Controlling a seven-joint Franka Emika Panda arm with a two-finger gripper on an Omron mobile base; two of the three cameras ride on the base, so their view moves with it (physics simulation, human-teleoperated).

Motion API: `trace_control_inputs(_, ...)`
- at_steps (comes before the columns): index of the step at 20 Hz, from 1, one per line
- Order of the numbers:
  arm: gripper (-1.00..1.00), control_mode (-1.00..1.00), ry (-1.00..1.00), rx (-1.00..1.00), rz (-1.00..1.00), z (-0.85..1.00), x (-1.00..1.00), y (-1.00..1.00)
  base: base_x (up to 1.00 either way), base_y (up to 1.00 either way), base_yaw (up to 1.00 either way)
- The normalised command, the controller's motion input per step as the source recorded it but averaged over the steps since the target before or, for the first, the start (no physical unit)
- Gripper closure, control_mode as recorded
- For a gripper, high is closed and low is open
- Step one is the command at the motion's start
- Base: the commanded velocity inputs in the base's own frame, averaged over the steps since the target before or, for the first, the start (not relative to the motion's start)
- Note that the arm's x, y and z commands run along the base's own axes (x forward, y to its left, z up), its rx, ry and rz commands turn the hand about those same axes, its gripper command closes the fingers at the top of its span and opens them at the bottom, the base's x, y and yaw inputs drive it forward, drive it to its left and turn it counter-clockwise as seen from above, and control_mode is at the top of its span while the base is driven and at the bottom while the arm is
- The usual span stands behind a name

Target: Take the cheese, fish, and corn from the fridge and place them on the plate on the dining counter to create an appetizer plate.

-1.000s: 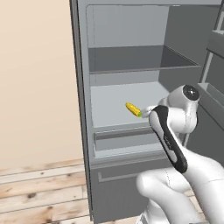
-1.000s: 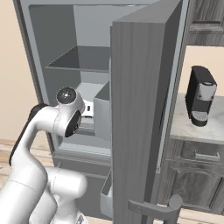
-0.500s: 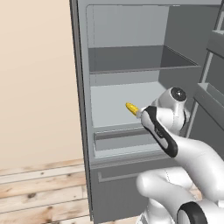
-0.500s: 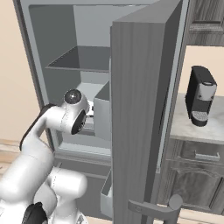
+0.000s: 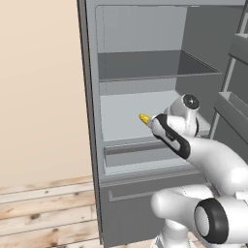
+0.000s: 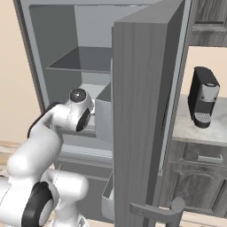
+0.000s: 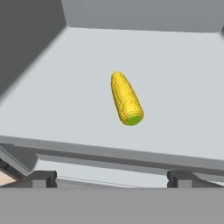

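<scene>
Corn (image 7: 126, 99) ahead of open gripper (image 7: 112, 178)

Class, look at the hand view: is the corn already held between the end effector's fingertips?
No. The corn lies alone on the fridge shelf, well beyond the end effector, whose fingertips stand wide apart and touch nothing.

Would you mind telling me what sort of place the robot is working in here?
Most likely a home kitchen: an open fridge with a corn cob on its shelf, and a coffee machine on a marbled counter above wood-grain cabinets.
</scene>
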Motion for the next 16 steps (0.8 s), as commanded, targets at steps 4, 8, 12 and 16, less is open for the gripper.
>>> trace_control_inputs(4, -1.0, -1.0, 0.0, 0.0, 0.0, -0.04, 0.39, 0.0, 0.0, 0.0, 0.0)
trace_control_inputs(8, -1.0, -1.0, 0.0, 0.0, 0.0, -0.14, 0.41, 0.0, 0.0, 0.0, 0.0)
trace_control_inputs(12, -1.0, -1.0, 0.0, 0.0, 0.0, -0.22, 0.34, -0.01, 0.0, 0.0, 0.0)
trace_control_inputs(16, -1.0, -1.0, 0.0, 0.0, 0.02, -0.34, 0.3, -0.03, 0.0, 0.0, 0.0)
